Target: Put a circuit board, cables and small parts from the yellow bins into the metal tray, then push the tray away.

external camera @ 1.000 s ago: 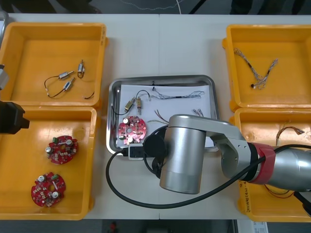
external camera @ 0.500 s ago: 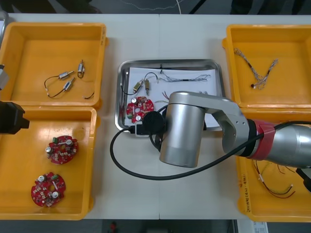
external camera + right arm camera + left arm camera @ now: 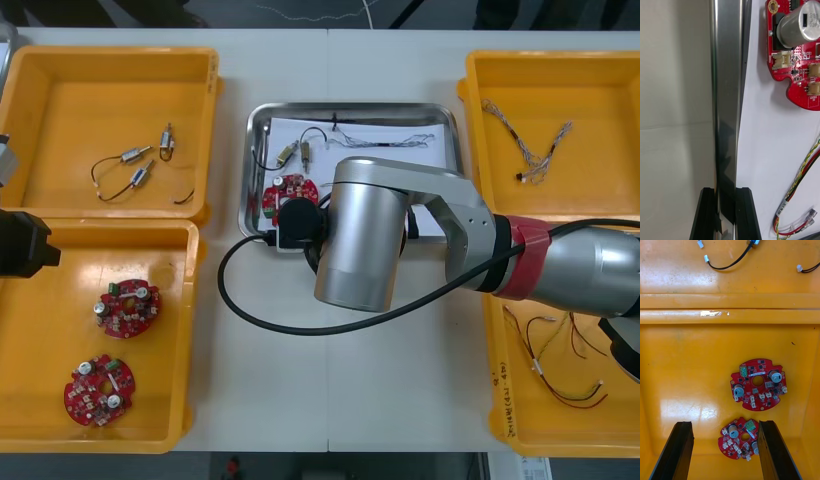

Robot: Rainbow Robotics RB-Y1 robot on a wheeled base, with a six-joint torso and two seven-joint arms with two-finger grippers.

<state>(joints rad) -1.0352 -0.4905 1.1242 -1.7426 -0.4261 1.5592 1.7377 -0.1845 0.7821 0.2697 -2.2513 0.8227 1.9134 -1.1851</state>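
Right end effector (image 3: pixel 725 195) grips tray (image 3: pixel 380 107) rim, frame centre; a slip mid-push could skew tray. Left end effector (image 3: pixel 725 425) open over bin (image 3: pixel 685 363).

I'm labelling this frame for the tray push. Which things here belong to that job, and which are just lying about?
In the job: right gripper, shut on the rim of the metal tray; its circuit board, cables and small metal parts.
Lying about: two spare boards under the open left gripper; spare parts and spare cables in the yellow bins.
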